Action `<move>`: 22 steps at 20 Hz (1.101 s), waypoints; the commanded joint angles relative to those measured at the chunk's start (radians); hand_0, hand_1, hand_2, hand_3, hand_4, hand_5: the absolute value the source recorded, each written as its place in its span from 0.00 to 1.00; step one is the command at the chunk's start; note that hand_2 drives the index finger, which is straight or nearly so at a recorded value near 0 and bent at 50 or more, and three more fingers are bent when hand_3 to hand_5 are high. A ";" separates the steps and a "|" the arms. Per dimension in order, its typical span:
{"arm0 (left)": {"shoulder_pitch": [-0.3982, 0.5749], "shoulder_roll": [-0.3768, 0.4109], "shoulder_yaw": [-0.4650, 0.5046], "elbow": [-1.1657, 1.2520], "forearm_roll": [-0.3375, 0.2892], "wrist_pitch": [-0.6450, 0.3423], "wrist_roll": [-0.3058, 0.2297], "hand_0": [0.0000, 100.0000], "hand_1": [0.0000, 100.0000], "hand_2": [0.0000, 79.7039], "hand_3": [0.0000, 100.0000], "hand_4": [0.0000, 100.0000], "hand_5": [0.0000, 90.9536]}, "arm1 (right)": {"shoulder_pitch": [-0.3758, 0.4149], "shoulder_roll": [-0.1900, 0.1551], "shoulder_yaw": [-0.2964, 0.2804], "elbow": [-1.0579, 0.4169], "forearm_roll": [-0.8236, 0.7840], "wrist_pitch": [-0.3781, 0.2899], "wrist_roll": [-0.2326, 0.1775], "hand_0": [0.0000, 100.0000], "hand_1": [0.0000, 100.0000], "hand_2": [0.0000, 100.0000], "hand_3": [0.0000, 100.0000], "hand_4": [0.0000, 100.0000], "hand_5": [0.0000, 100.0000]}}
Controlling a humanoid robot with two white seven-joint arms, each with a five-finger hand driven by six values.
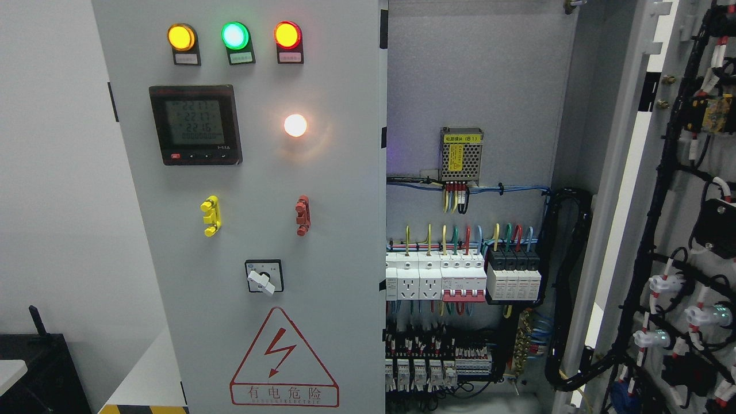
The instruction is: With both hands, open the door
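The cabinet's right door [661,230] is swung wide open at the right, its wired back showing, while the left door [253,230] sits closed with three lamps [234,35] lit (amber, green, red). Breakers [460,279] line the interior. Neither robot hand shows, so fingers can't be judged.

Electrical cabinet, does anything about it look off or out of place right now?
Only the white selector knob on the closed left door sits tilted, which may just be its setting. The right door hangs wide open, exposing wiring. Nothing looks damaged.

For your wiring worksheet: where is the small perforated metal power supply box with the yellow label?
Head view, right of centre: perforated metal power supply box mounted on the cabinet's back panel, above the white breakers.
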 commanded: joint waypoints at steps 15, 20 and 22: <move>0.594 -0.353 0.493 0.582 -0.710 -0.484 0.007 0.00 0.00 0.00 0.00 0.00 0.00 | 0.001 0.000 0.000 0.000 -0.025 0.001 0.001 0.38 0.00 0.00 0.00 0.00 0.00; 0.564 -0.445 0.491 0.827 -0.807 -0.484 0.127 0.00 0.00 0.00 0.00 0.00 0.00 | 0.000 0.000 0.000 0.000 -0.025 0.001 0.001 0.38 0.00 0.00 0.00 0.00 0.00; 0.501 -0.482 0.489 0.969 -0.839 -0.484 0.193 0.00 0.00 0.00 0.00 0.00 0.00 | 0.000 0.000 0.000 0.000 -0.025 0.001 0.001 0.38 0.00 0.00 0.00 0.00 0.00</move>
